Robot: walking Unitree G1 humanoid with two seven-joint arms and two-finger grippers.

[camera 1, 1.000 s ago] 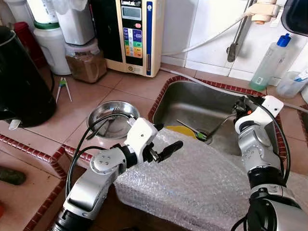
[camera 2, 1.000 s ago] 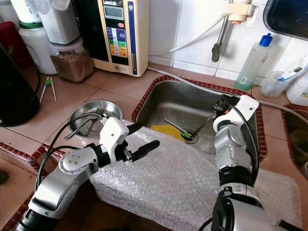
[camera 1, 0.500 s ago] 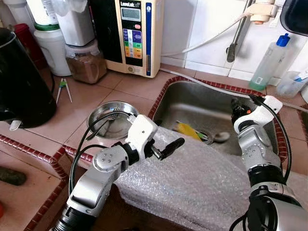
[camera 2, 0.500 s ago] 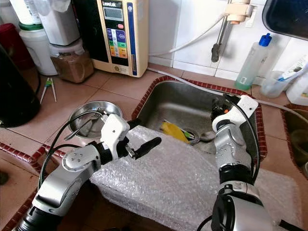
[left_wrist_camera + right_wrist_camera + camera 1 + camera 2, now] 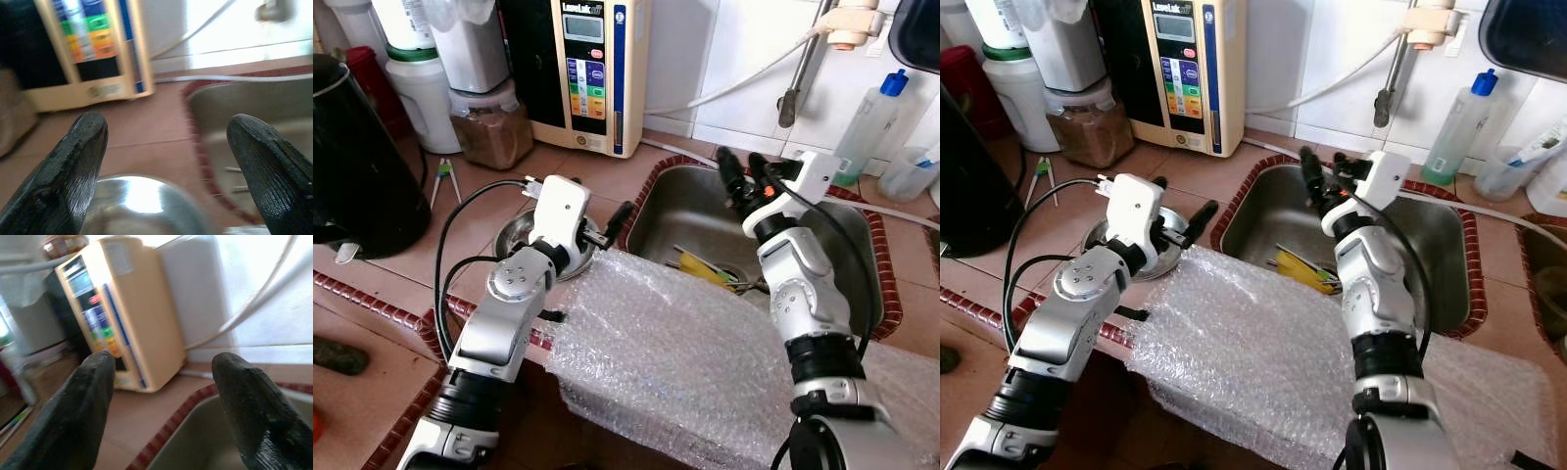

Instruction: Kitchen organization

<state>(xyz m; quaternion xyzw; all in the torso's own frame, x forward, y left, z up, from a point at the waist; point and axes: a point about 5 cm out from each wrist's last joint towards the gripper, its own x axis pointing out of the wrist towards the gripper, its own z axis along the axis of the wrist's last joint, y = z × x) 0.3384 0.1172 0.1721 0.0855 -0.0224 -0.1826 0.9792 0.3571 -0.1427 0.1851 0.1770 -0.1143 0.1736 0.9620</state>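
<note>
Above the rim of the stainless steel sink (image 5: 862, 284), the right gripper (image 5: 741, 175) hangs with its two black fingers spread wide and nothing between them. The left gripper (image 5: 576, 211) is over the round shiny metal bowl (image 5: 514, 231) on the brown tiled desk (image 5: 470, 211), also wide open and empty; the left wrist view shows the bowl just under its fingers (image 5: 78, 161).

In the sink lie a yellow flat utensil (image 5: 705, 268) and some thin dark-handled cutlery (image 5: 690, 259) near the drain. A sheet of clear bubble wrap (image 5: 705, 362) covers the front edge of the desk and reaches the bowl's side.

I think the step in hand is to bring a gripper to one of these dishes, most probably the bowl. To do it well, the left gripper should come down with one finger inside the wall and one outside, then close slowly, because thin polished metal slips easily. The black cable (image 5: 460, 220) hangs close to the bowl and should stay free of the fingers.
</note>
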